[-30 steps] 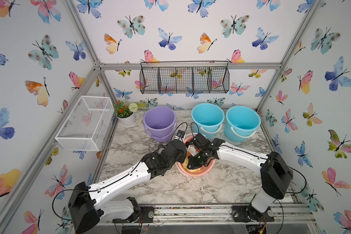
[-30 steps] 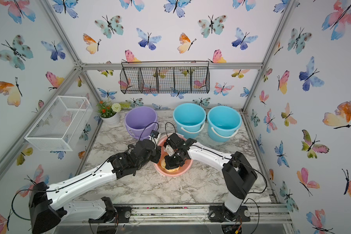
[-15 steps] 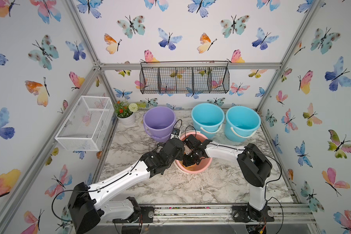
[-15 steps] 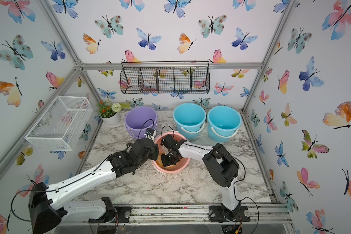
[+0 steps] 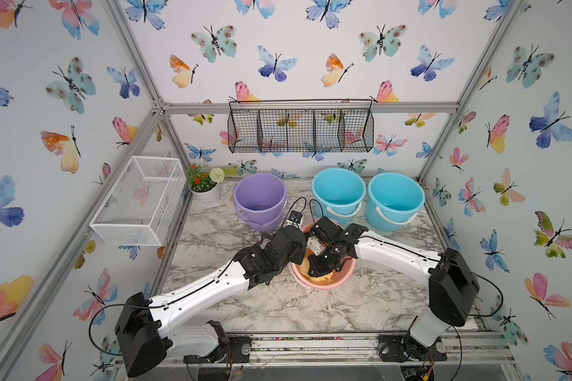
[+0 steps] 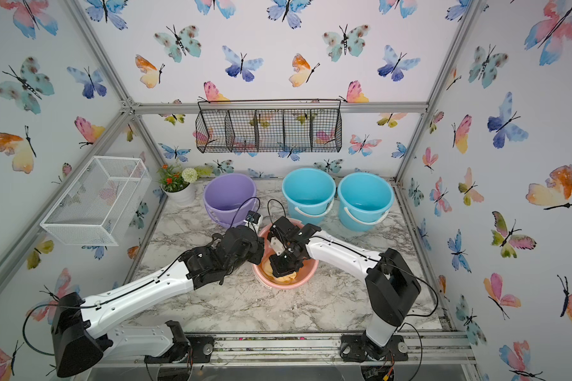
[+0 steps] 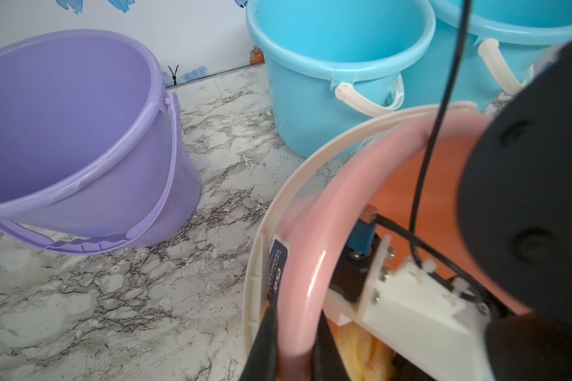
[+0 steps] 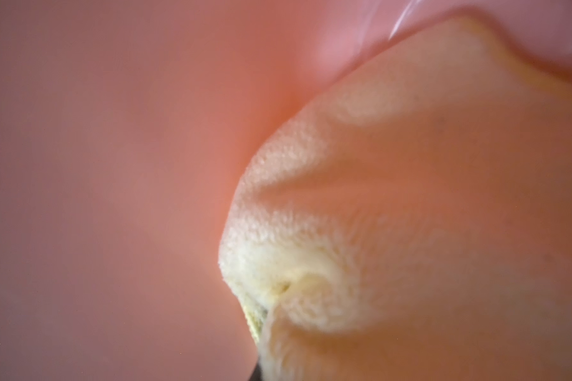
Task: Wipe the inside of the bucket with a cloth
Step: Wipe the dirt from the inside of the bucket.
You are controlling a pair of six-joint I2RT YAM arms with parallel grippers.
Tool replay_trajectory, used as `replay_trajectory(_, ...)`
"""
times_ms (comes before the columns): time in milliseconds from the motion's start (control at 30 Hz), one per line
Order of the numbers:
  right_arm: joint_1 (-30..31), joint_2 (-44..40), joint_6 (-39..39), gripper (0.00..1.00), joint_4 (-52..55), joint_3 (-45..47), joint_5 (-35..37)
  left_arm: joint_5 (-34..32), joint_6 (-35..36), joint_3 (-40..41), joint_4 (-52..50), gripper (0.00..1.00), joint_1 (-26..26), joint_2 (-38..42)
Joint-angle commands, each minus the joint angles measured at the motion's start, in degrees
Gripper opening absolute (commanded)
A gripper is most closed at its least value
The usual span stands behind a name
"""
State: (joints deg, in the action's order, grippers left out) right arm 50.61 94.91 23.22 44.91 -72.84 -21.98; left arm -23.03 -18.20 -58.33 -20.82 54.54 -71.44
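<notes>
The pink bucket (image 7: 299,264) is rim-clamped by the left tool (image 7: 296,316); its dark blue label (image 7: 278,260) is unreadable. Inside, the cloth (image 8: 360,247) is pinched by the right tool (image 5: 321,269).

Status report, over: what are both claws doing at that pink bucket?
Left gripper shut on rim of pink plastic bucket. Right gripper shut on pale yellow fabric cloth, down inside it. Purple plastic bucket behind, apart.

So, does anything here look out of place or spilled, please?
Nothing looks spilled or damaged. The pink bucket alone sits forward of the purple bucket and blue buckets, its rim clamped by the left claw while the right claw holds the cloth inside.
</notes>
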Motion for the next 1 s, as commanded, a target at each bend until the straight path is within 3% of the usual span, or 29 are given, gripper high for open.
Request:
replay_trajectory(0, 0.37, -3.11, -0.82, 0.02, 9.66, -1.96, -0.39, 0.45, 1.00, -1.62, 1.57, 0.00, 0.28, -0.49)
replay_trajectory(367, 0.37, -4.43, -0.98, 0.02, 24.53, -7.17, 11.74, 1.00, 1.21, -1.70, 1.75, 0.00, 0.26, -0.81)
replay_trajectory(733, 0.37, 2.38, -3.65, 0.02, 13.34, -1.42, 8.28, 2.72, 0.53, -2.35, 1.87, 0.00, 0.30, -0.50)
replay_trajectory(967, 0.37, 11.11, -1.65, 0.02, 1.35, 2.92, 11.94, 3.65, -0.16, -2.22, 1.94, 0.00, 0.30, -0.67)
